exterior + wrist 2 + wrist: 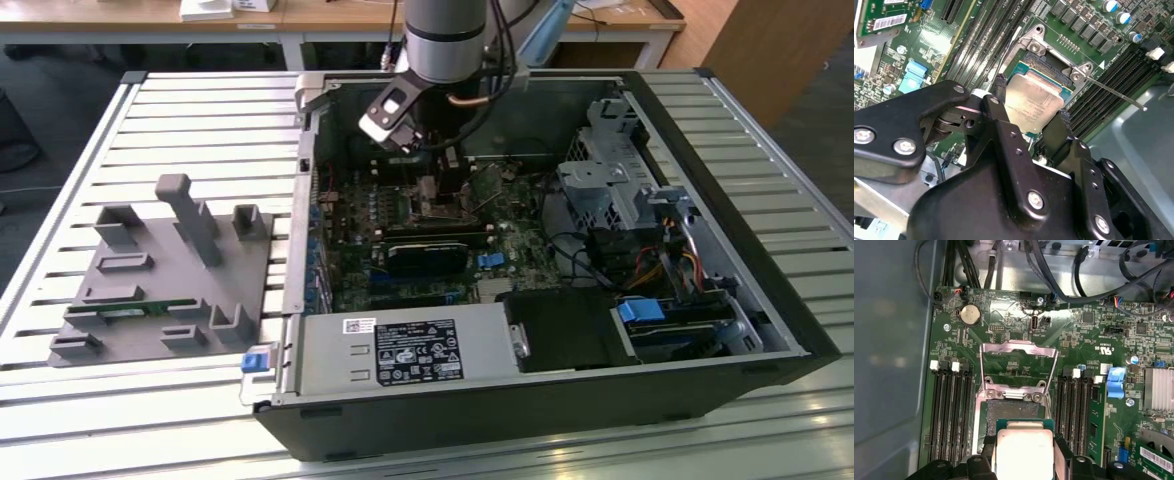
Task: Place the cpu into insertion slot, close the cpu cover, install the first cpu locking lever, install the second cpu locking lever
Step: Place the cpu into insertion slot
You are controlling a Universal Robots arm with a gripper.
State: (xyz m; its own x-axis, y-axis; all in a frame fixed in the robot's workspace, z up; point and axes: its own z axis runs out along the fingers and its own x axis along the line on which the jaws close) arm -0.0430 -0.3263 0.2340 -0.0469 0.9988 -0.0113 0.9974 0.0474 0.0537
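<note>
The cpu (pixel 1023 447) is gripped by its edges in the gripper (pixel 1024 454), just above the slot (pixel 1009 410) and offset from it, away from the upright cover (pixel 1019 346).

Under the claw (pixel 1033 102) and the flat dull-silver square cpu (pixel 1025 452) pinched in it, the small square black insertion slot (pixel 1009 410) lies uncovered, its thin silver-grey metal frame cpu cover (pixel 1019 344) standing raised just beyond. Long black memory slots (pixel 949 410) flank the claw on both sides, a thin bare metal lever rod (pixel 1116 92) juts out beside one finger, and black cables (pixel 1079 270) cross farther off.
</note>
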